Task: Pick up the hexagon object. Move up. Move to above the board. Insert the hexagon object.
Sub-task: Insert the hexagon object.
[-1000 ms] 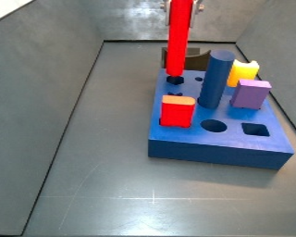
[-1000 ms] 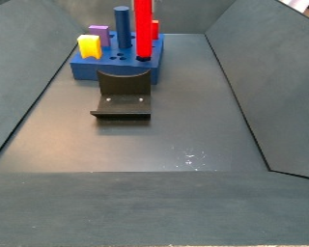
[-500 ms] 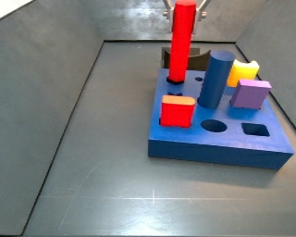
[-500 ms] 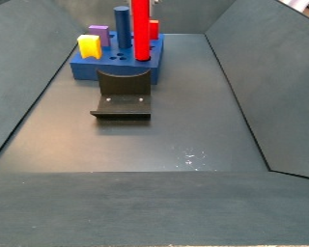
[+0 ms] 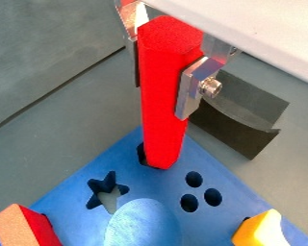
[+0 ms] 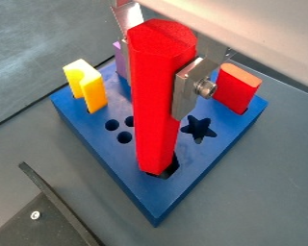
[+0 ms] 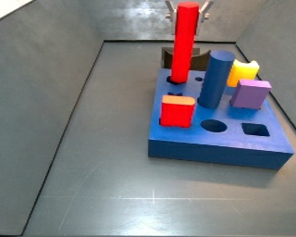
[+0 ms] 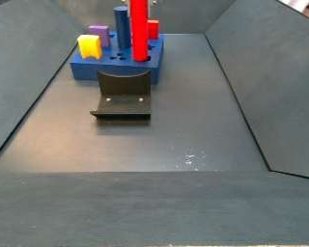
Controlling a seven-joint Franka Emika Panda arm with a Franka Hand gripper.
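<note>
My gripper (image 5: 166,69) is shut on the hexagon object (image 5: 164,96), a tall bright red rod, and holds it upright near its top. The silver fingers (image 6: 189,82) press on its opposite sides in both wrist views. The rod's lower end is over the edge of a hole at a corner of the board (image 5: 183,207), the thick blue block. In a side view the rod (image 7: 184,46) stands on the board's (image 7: 225,146) far end, with the gripper (image 7: 188,7) at the frame's top. The rod (image 8: 139,29) and the board (image 8: 86,69) also show from the opposite side.
On the board stand a dark blue cylinder (image 7: 215,79), a short red cube (image 7: 178,111), a yellow piece (image 7: 243,70) and a purple piece (image 7: 251,93). A star hole (image 6: 195,128), a round hole (image 7: 213,125) and a square hole (image 7: 255,130) are open. The fixture (image 8: 124,92) stands beside the board.
The gripper has come down with the red rod, and the rod's lower end has come down to the board, off to one side of the hole. The other pieces have not moved.
</note>
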